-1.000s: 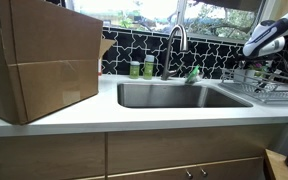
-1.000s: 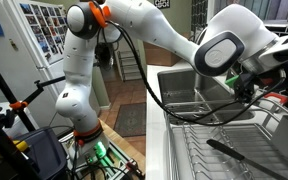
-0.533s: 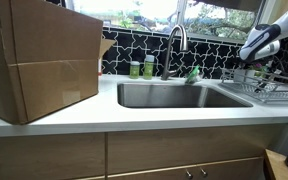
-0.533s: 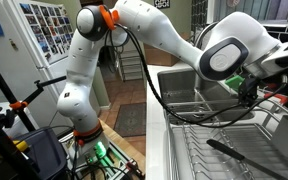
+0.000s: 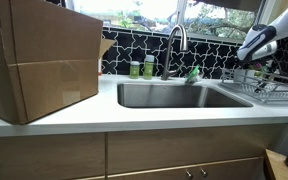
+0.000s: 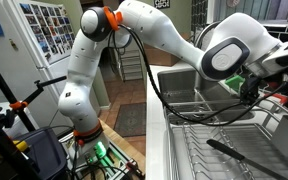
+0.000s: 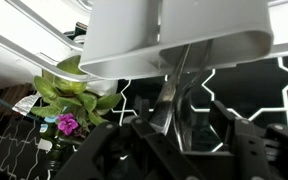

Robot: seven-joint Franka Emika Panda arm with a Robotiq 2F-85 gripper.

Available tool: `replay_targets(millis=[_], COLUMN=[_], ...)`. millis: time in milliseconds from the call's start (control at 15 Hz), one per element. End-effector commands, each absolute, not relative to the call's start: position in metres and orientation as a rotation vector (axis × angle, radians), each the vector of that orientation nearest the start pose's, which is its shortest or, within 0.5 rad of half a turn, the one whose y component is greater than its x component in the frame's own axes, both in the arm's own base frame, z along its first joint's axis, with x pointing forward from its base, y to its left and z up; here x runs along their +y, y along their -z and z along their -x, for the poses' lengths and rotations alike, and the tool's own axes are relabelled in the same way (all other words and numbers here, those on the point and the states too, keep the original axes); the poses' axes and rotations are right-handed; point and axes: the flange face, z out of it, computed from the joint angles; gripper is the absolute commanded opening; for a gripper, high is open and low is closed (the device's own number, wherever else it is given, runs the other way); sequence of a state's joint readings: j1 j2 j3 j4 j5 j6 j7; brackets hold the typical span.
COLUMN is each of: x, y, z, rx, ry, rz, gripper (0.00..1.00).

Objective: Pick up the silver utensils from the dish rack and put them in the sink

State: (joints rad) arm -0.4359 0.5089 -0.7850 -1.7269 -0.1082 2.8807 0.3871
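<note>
In the wrist view my gripper [image 7: 184,135] is open, its dark fingers on either side of the handles of silver utensils [image 7: 174,100]. The utensils reach into a white holder [image 7: 174,35], and a gap shows beside the right finger. In the first exterior view the gripper [image 5: 257,62] [image 6: 249,92] hangs over the chrome wire dish rack [image 5: 272,90] [image 6: 199,150], beside the sink. The stainless-steel sink [image 5: 174,95] [image 6: 179,95] with its curved faucet [image 5: 176,40] looks empty. The utensils themselves are too small to make out in the exterior views.
A big cardboard box [image 5: 34,60] stands on the counter on the sink's other side. Green bottles [image 5: 141,68] stand behind the basin by the tiled wall. A dark utensil [image 6: 234,150] lies on the rack bars. A potted plant [image 7: 69,95] is near the holder.
The arm's wrist has shifted slightly down and further over the rack. Nothing else has moved.
</note>
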Motion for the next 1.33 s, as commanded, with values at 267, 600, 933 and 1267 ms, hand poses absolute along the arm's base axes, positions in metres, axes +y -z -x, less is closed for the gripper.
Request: replay_targets(millis=[267, 600, 933, 1267], x=[-0.6266, -0.6242, -0.6235, -0.624], y=[-0.4521, -0.452, -0.4544, -0.4534], z=[-0.3317, -0.3351, -0.3341, -0.3331], rx=[-1.451, -1.443, -1.446, -1.444], ry=[-0.718, -0.712, -0.714, -0.709], rz=[-1.871, -1.877, -1.879, -1.877], gripper=[0.44, 0.23, 0.1, 0.4])
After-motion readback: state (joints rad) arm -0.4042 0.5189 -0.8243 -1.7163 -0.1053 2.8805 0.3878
